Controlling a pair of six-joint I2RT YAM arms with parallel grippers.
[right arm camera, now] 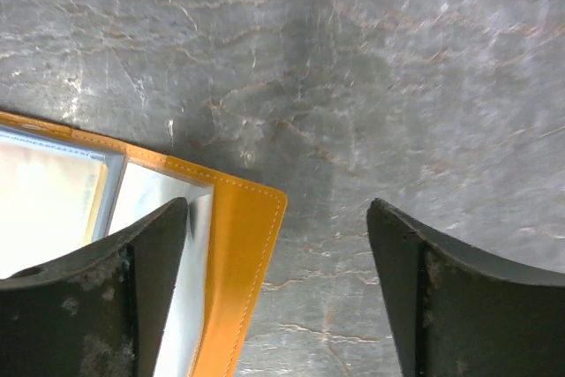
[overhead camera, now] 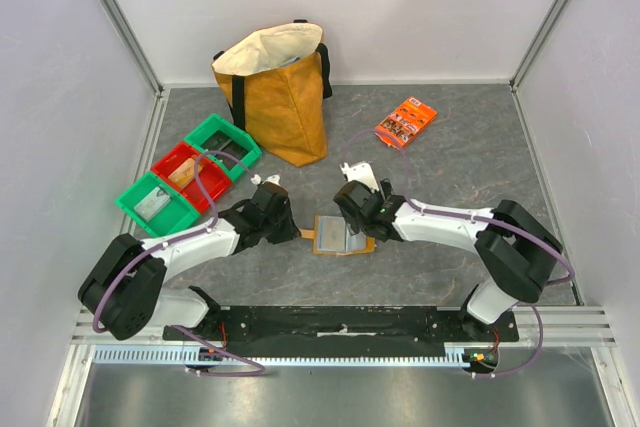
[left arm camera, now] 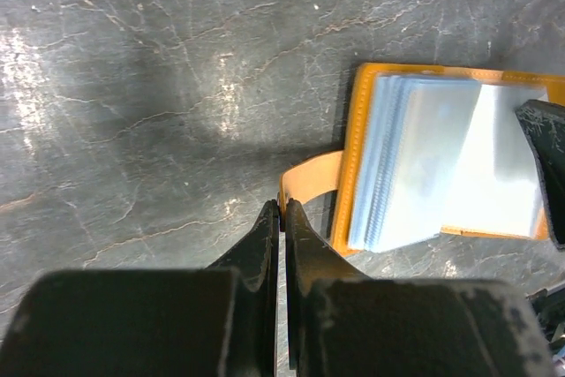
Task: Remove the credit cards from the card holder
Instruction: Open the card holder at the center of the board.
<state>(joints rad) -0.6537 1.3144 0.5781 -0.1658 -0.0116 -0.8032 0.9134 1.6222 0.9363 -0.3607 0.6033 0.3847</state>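
Observation:
The tan-orange card holder (overhead camera: 345,235) lies open on the grey table between my two grippers, its pale blue-grey pockets (left arm camera: 415,165) facing up. A white flat sheet, perhaps one of the credit cards (left arm camera: 505,161), shows inside the pockets; I cannot tell more. My left gripper (left arm camera: 283,207) is shut on the end of the holder's strap tab (left arm camera: 313,178), at the holder's left side (overhead camera: 300,234). Over the holder's right edge (right arm camera: 238,245) my right gripper (right arm camera: 278,205) stands open. One of its fingers (right arm camera: 150,253) is above the pockets and the other is above bare table.
A mustard tote bag (overhead camera: 280,92) stands at the back. An orange printed packet (overhead camera: 405,122) lies to its right. Green (overhead camera: 222,142), red (overhead camera: 190,172) and green (overhead camera: 157,204) bins sit in a row at the left. White walls close in the table.

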